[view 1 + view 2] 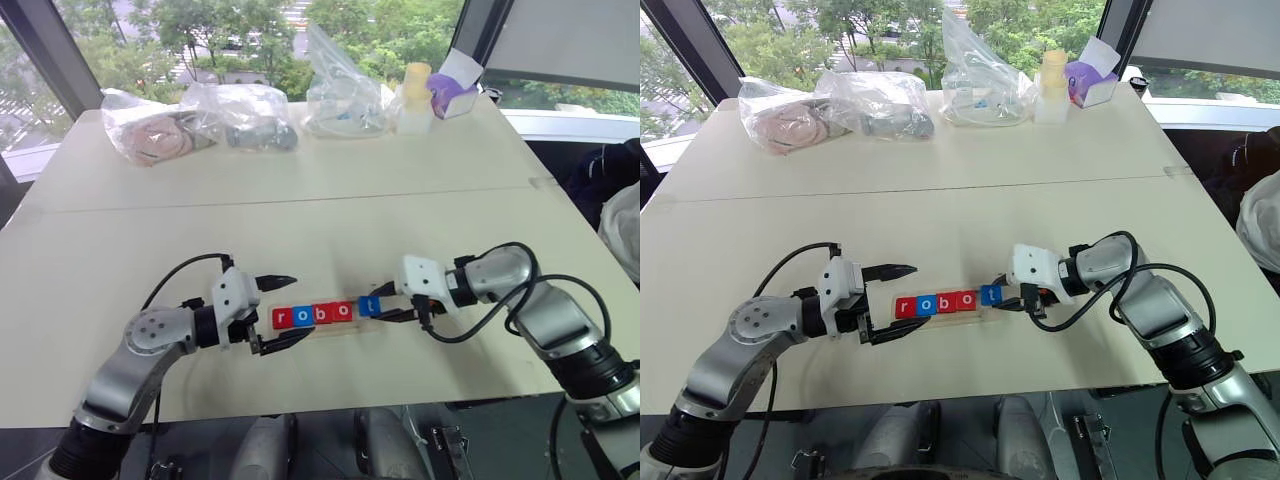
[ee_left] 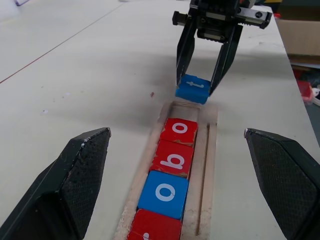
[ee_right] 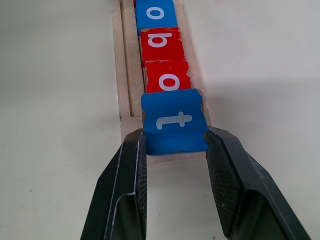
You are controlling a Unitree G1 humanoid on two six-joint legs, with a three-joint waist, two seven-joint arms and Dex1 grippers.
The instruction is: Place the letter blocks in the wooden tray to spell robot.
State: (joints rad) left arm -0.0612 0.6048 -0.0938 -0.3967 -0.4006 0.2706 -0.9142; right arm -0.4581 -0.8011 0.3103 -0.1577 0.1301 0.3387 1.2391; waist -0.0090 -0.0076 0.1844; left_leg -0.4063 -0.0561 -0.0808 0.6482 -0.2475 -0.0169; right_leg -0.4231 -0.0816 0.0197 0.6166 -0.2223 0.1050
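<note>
Blue t block [image 3: 174, 121] sits clamped between the right gripper's [image 1: 385, 304] two black fingers [image 3: 126, 170], held just over the tray's [image 2: 210, 145] right end, partly overlapping the end rim & the red o [image 3: 168, 76] next to it; tilted a bit, not lying flat in the slot; four other blocks lie in the tray in a row, left to right: red r [image 1: 281, 317], blue o [image 1: 302, 316], red b [image 1: 322, 314], red o; light-wood tray lies on the pale table [image 1: 300, 220] near its front edge, long axis running left-right between both arms; left gripper [image 1: 278, 310] hangs at the tray's left end, fingers wide apart, holding nothing; plastic bags [image 1: 200, 120] & a tissue box [image 1: 452, 95] sit well apart at the far edge
</note>
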